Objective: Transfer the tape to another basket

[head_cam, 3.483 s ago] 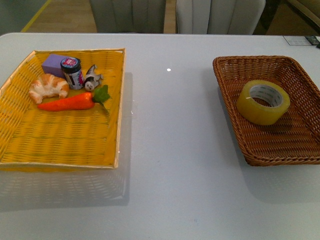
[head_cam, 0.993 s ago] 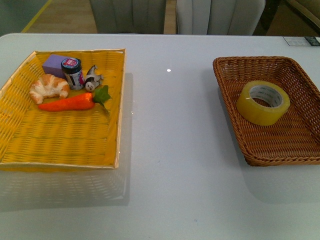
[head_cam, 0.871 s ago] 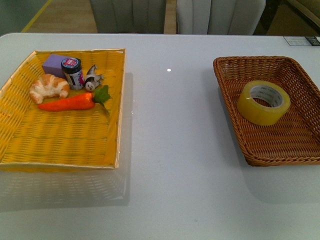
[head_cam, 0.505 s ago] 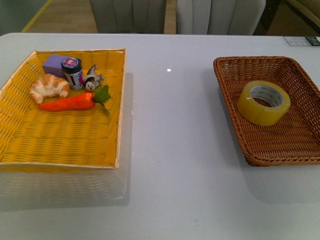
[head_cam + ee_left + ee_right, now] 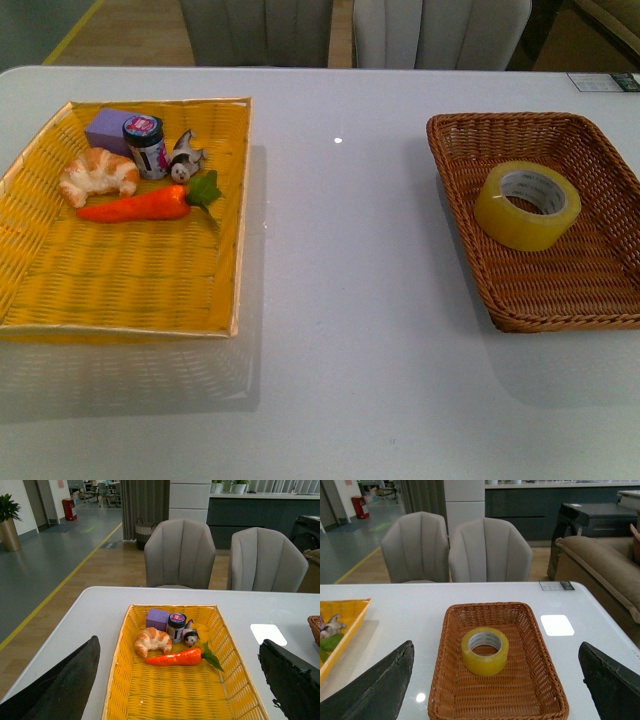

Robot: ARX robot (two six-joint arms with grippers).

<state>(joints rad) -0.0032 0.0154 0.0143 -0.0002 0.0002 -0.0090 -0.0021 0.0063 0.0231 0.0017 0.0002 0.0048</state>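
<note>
The tape (image 5: 527, 205) is a wide yellow roll with a white core, lying flat in the brown wicker basket (image 5: 560, 322) on the right of the white table. In the right wrist view the tape (image 5: 485, 651) sits toward the far half of the basket (image 5: 440, 675), and my right gripper (image 5: 496, 644) is open above and short of it, one dark finger on each side of the picture. My left gripper (image 5: 179, 645) is open over the yellow woven tray (image 5: 175, 695). Neither gripper shows in the front view.
The yellow tray (image 5: 130, 270) on the left holds a croissant (image 5: 97, 172), a carrot (image 5: 135, 205), a small jar (image 5: 145, 145), a purple block (image 5: 108, 128) and a small toy (image 5: 185, 158) at its far end. Two grey chairs (image 5: 440, 30) stand behind the table.
</note>
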